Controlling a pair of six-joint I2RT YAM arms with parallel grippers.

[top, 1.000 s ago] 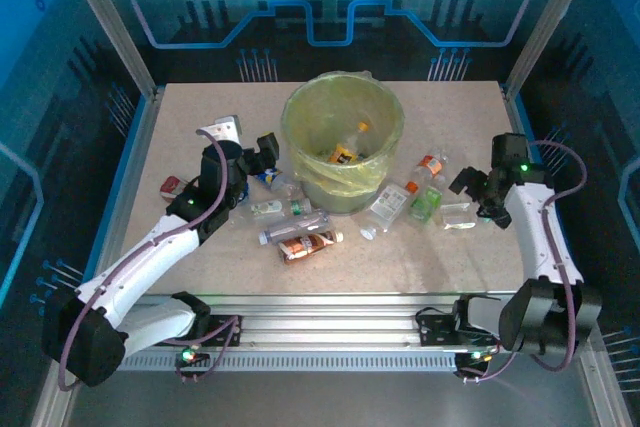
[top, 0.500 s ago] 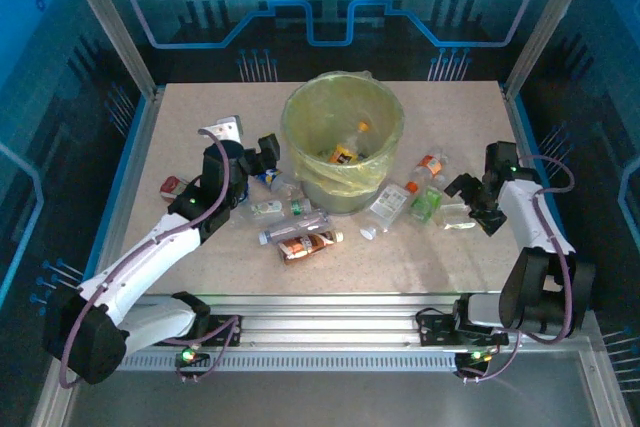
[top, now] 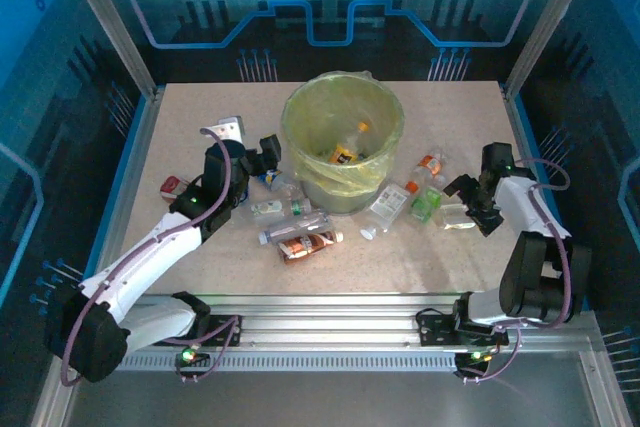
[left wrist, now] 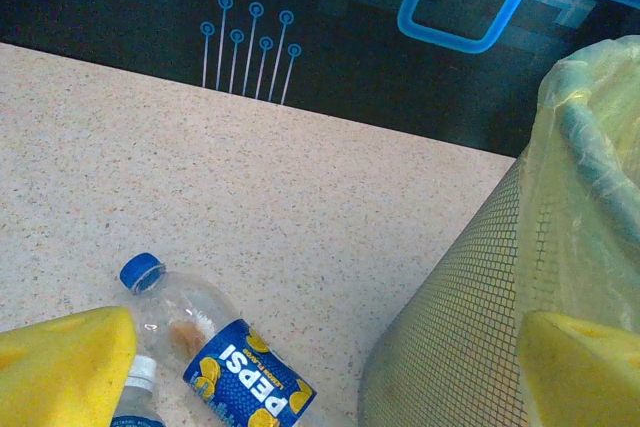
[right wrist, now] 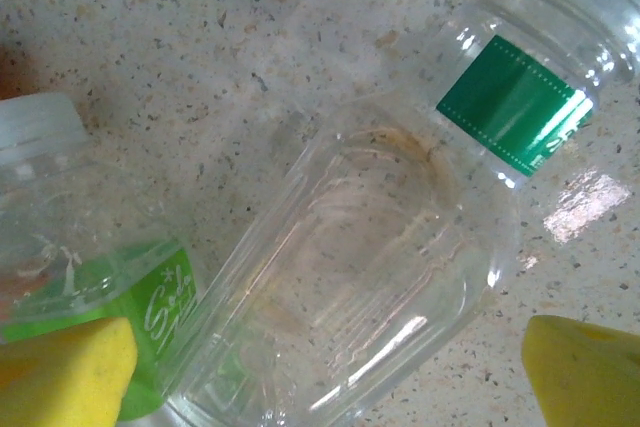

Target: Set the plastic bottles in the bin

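Observation:
The bin (top: 391,127), a round mesh bucket lined with a yellow-green bag, stands mid-table with bottles (top: 349,151) inside. Several plastic bottles lie around it. My left gripper (top: 262,154) hangs open left of the bin, above a blue-labelled Pepsi bottle (left wrist: 225,367) lying beside the bin's mesh wall (left wrist: 470,317). Its fingertips (left wrist: 60,372) hold nothing. My right gripper (top: 472,204) is open and low over a clear bottle with a green label band (right wrist: 370,267), which lies between its fingers. A green soda bottle (right wrist: 85,247) lies by the left fingertip (right wrist: 65,372).
In front of the bin lie a red-brown labelled bottle (top: 310,243), a clear one (top: 295,226) and a white-labelled one (top: 268,208). To its right lies an orange-capped bottle (top: 392,204) with an orange-red label (top: 432,164). A small red object (top: 172,185) sits at the left.
The right arm has drawn its gripper inward and down over the clear bottle. The left gripper has barely shifted. Both grippers stayed open.

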